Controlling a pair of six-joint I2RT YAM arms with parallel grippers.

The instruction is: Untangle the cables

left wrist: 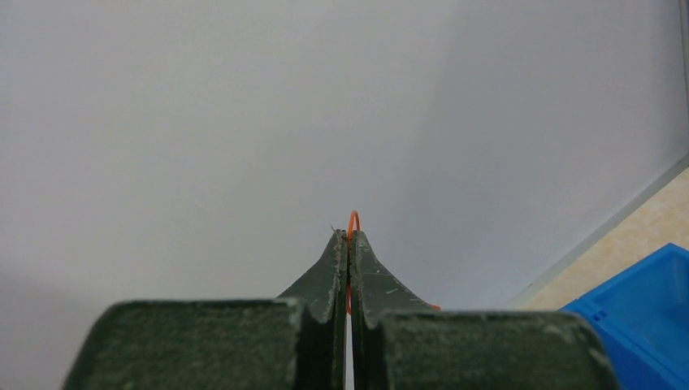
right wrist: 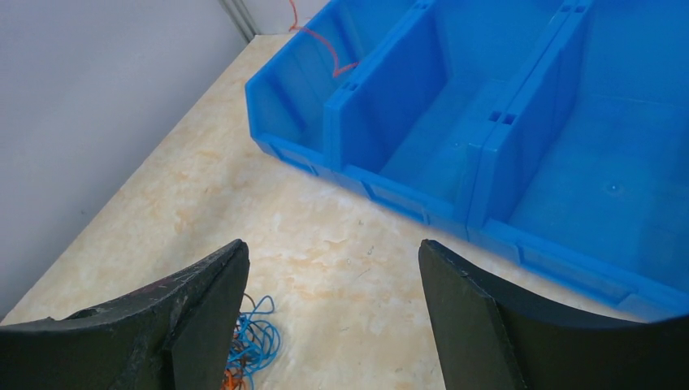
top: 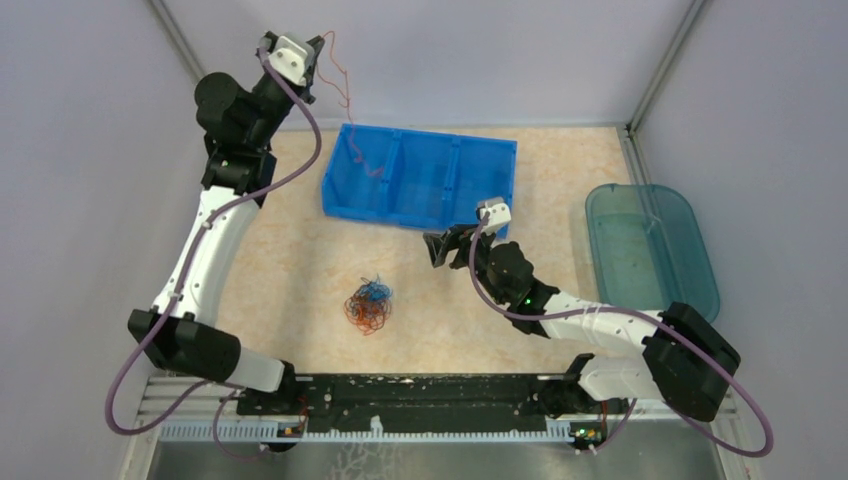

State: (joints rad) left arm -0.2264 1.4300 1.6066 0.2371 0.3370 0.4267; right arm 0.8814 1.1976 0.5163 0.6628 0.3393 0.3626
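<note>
A clump of the cables [top: 369, 305], blue, orange and dark, lies on the table in front of the blue bin; the right wrist view shows its edge [right wrist: 256, 337] beside the left finger. My left gripper [top: 322, 42] is raised high at the back left, shut on one thin orange cable [left wrist: 353, 216] that loops out past its tips. That cable [top: 345, 100] hangs down into the left compartment of the bin [right wrist: 318, 41]. My right gripper [top: 435, 248] hovers to the right of the clump, open with nothing between its fingers [right wrist: 331, 252].
A blue three-compartment bin [top: 500, 150] stands at the back centre; its near wall [right wrist: 390, 199] is just ahead of the right gripper. A teal tray [top: 700, 260] lies at the right. Grey walls enclose the table on three sides.
</note>
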